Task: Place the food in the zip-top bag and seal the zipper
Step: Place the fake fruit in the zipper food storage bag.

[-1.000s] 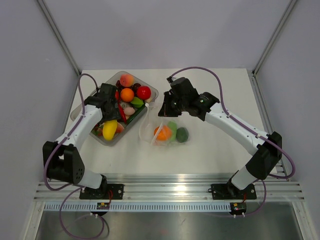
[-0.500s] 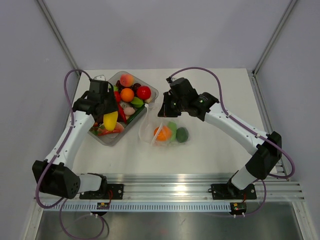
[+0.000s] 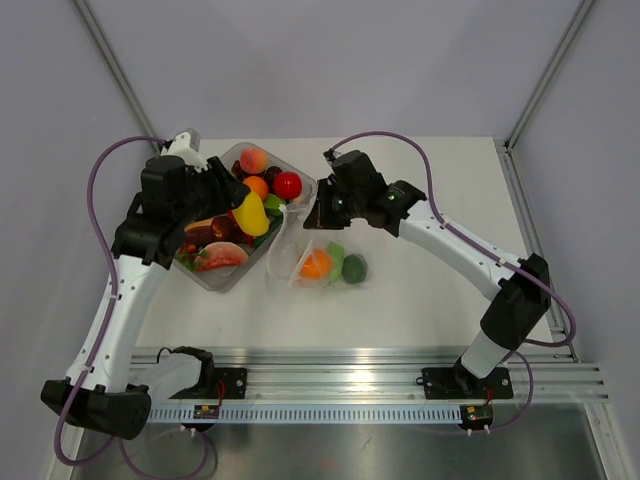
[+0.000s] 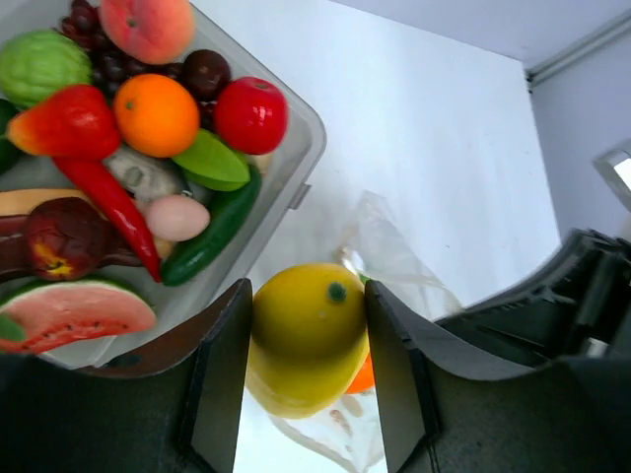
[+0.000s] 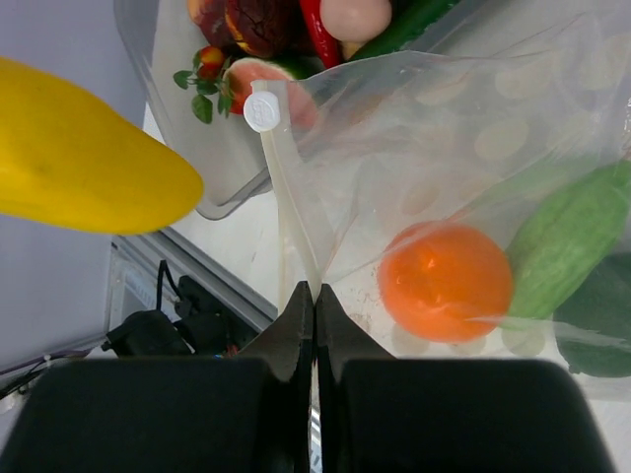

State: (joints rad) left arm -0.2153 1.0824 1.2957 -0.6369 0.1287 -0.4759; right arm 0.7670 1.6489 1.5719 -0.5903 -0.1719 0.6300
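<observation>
My left gripper (image 3: pixel 238 190) is shut on a yellow lemon-shaped food piece (image 4: pixel 308 335), held in the air between the food tray and the zip-top bag (image 3: pixel 318 258). The clear bag lies on the table with an orange piece (image 3: pixel 316 264) and two green pieces (image 3: pixel 353 267) inside. My right gripper (image 3: pixel 312 214) is shut on the bag's zipper strip (image 5: pixel 286 197) and lifts that mouth edge. In the right wrist view the orange piece (image 5: pixel 446 280) and a green piece (image 5: pixel 572 241) show through the plastic, and the yellow piece (image 5: pixel 84 163) hangs at the upper left.
A rigid clear tray (image 3: pixel 296 204) at the back left holds several more pieces: peach, orange, red tomato, chilli, cucumber, watermelon slice. The aluminium rail (image 3: pixel 330 370) runs along the near edge. Grey walls close in the table on three sides.
My left gripper picked the yellow piece out of the tray, lifted it and carried it right toward the bag. My right gripper held the bag's mouth edge and shifted slightly left.
</observation>
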